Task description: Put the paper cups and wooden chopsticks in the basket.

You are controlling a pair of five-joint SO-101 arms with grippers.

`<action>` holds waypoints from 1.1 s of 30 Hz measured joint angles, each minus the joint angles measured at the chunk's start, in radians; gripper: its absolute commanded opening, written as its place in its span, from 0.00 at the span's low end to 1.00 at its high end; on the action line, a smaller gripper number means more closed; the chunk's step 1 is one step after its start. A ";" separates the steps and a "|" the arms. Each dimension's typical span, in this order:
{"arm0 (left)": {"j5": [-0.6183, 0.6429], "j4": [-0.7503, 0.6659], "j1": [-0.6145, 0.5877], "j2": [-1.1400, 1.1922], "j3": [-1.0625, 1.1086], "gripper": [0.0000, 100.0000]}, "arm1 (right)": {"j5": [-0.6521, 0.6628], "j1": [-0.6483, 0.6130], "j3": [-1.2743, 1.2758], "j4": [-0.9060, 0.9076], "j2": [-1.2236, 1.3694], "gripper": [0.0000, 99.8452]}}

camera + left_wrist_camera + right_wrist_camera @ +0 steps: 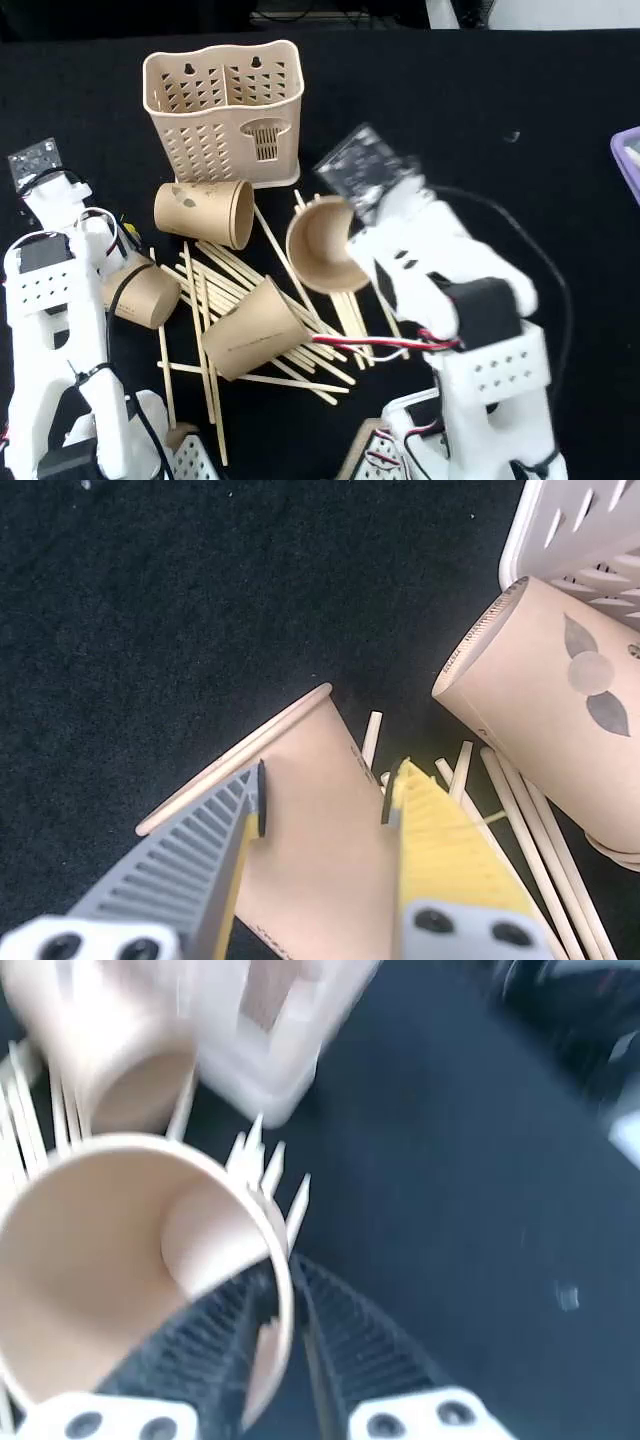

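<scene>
A beige slotted basket [222, 110] stands upright at the back. My right gripper [352, 235] [285, 1270] is shut on the rim of a paper cup [320, 243] [120, 1250], one finger inside and one outside, holding it above the scattered wooden chopsticks [230, 290]. My left gripper [125, 270] [322, 798] is open low over a second cup [145, 292] [310, 810] lying on its side; its fingers straddle the cup's body. A third cup [205, 212] [560, 710] lies just before the basket. One more cup [258, 328] rests on the chopsticks.
The table is covered in black cloth [480, 130], bare at the right and back. A purple container's corner [628, 155] sits at the right edge. Both arm bases stand along the near edge.
</scene>
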 measured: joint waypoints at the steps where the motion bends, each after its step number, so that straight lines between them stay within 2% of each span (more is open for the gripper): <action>1: 0.000 0.000 0.000 0.000 0.002 0.22 | -0.031 0.000 -0.048 0.002 0.026 0.01; 15: 0.000 0.000 0.000 0.000 0.003 0.22 | -0.404 0.000 -0.723 -0.170 0.608 0.01; 26: 0.000 0.000 0.000 0.000 0.003 0.22 | -0.497 0.002 -1.096 -0.176 1.049 0.01; 33: 0.000 0.000 0.000 0.000 0.003 0.22 | -0.500 0.002 -1.191 -0.155 1.102 0.01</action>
